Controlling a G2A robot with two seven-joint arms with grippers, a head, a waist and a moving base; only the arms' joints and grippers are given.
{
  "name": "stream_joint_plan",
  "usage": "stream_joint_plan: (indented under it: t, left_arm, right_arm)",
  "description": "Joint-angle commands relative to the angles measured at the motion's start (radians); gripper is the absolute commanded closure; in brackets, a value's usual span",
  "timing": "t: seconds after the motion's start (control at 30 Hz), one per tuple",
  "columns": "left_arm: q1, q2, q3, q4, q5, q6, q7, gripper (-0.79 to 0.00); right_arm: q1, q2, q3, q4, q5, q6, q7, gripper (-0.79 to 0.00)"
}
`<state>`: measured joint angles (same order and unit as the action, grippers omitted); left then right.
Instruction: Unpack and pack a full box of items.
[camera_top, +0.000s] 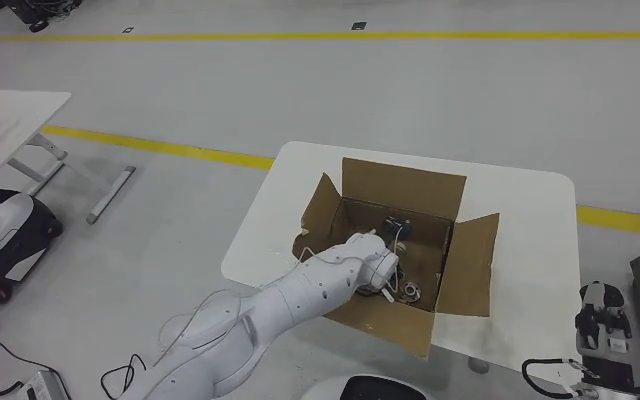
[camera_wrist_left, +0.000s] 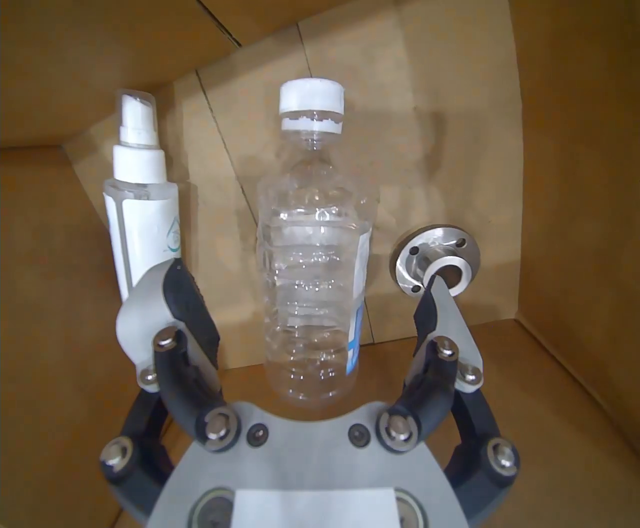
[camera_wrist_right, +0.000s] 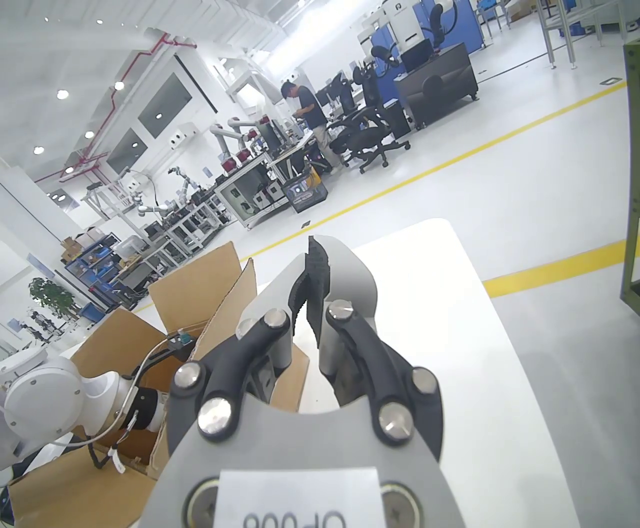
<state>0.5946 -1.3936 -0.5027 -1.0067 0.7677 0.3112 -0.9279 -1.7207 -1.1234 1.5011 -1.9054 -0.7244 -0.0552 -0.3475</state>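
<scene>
**Fig.** Unpack phase, approach to a pick. The L gripper (camera_wrist_left: 305, 282), jaws spread wide and holding nothing, sits inside the box (camera_top: 400, 185). Its arm enters from approx. 7 o'clock in top view.

- **Target:** the clear water bottle (camera_wrist_left: 312, 260) lies straight ahead of the palm, body between the two fingers (camera_wrist_left: 185, 300) w/ a gap each side, no contact.
- **Axis:** the long axis runs across the closing line. The cap (camera_wrist_left: 312, 107) points away from the gripper and the base is nearest it. Prob. flat on the box floor.
- **Neighbours:** a spray bottle (camera_wrist_left: 142, 210) lies parallel beside one finger, and a metal flange (camera_wrist_left: 437, 262) beside the other.
- **Other arm:** the R gripper (camera_wrist_right: 312, 255), fingers pressed together and empty, hangs by the table (camera_wrist_right: 450, 325) at approx. 4 o'clock of the box, well apart. L is far nearer.
- **Next move:** prob. a short advance, then a close on the mid-body.
</scene>
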Motion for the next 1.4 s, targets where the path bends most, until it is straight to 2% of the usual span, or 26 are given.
stream_joint_plan:
  t: [0.0,0.13,0.3,0.37,0.43,0.47,0.5,0.57,0.77,0.8,0.83,0.87,1.0,1.1,1.23,1.37]
  left_arm:
    - [-0.009,-0.013,0.007,0.034,0.001,-0.004,0.005,-0.785]
    - [-0.022,-0.039,0.016,0.083,-0.005,-0.009,0.007,-0.785]
    - [-0.034,-0.068,0.018,0.146,-0.022,-0.014,0.006,-0.683]
    - [-0.038,-0.078,0.016,0.168,-0.033,-0.021,0.011,-0.619]
    - [-0.043,-0.087,0.011,0.188,-0.044,-0.030,0.016,-0.388]
    - [-0.046,-0.091,0.008,0.198,-0.050,-0.035,0.018,-0.354]
    - [-0.049,-0.094,0.008,0.206,-0.048,-0.039,0.020,-0.265]
    - [-0.051,-0.101,0.004,0.222,-0.053,-0.046,0.021,-0.009]
    - [-0.055,-0.112,-0.018,0.239,-0.072,-0.084,0.032,0.000]
    - [-0.056,-0.111,-0.027,0.235,-0.079,-0.089,0.034,0.000]
    - [-0.057,-0.110,-0.035,0.230,-0.082,-0.097,0.037,0.000]
    - [-0.056,-0.107,-0.041,0.222,-0.077,-0.112,0.044,0.000]
    - [-0.046,-0.088,-0.085,0.184,-0.076,-0.127,0.048,0.000]
    - [-0.033,-0.066,-0.126,0.123,-0.062,-0.120,0.024,0.000]
    - [0.012,-0.020,-0.209,-0.016,-0.026,-0.095,-0.025,0.000]
    - [0.087,0.035,-0.306,-0.197,0.055,-0.061,-0.104,0.000]
  right_arm:
    - [0.000,0.000,0.000,0.000,0.000,0.000,0.000,0.000]
    - [0.000,0.000,0.000,0.000,0.000,0.000,0.000,0.000]
    - [0.000,0.000,0.000,0.000,0.000,0.000,0.000,0.000]
    - [0.000,0.000,0.000,0.000,0.000,0.000,0.000,0.000]
    - [0.000,0.000,0.000,0.000,0.000,0.000,0.000,0.000]
    - [0.000,0.000,0.000,0.000,0.000,0.000,0.000,0.000]
    - [0.000,0.000,0.000,0.000,0.000,0.000,0.000,0.000]
    - [0.000,0.000,0.000,0.000,0.000,0.000,0.000,0.000]
    - [0.000,0.000,0.000,0.000,0.000,0.000,0.000,0.000]
    - [0.000,0.000,0.000,0.000,0.000,0.000,0.000,-0.117]
    - [0.000,0.000,0.000,0.000,0.000,0.000,0.000,-0.483]
    - [0.000,0.000,0.000,0.000,0.000,0.000,0.000,-0.785]
    - [0.000,-0.001,0.001,-0.019,0.027,-0.028,0.040,-0.785]
    - [-0.012,-0.001,0.007,-0.052,0.067,-0.070,0.111,-0.785]
    - [-0.034,0.004,0.019,-0.099,0.091,-0.133,0.224,-0.785]
    - [-0.045,0.011,0.025,-0.129,0.088,-0.188,0.379,-0.785]
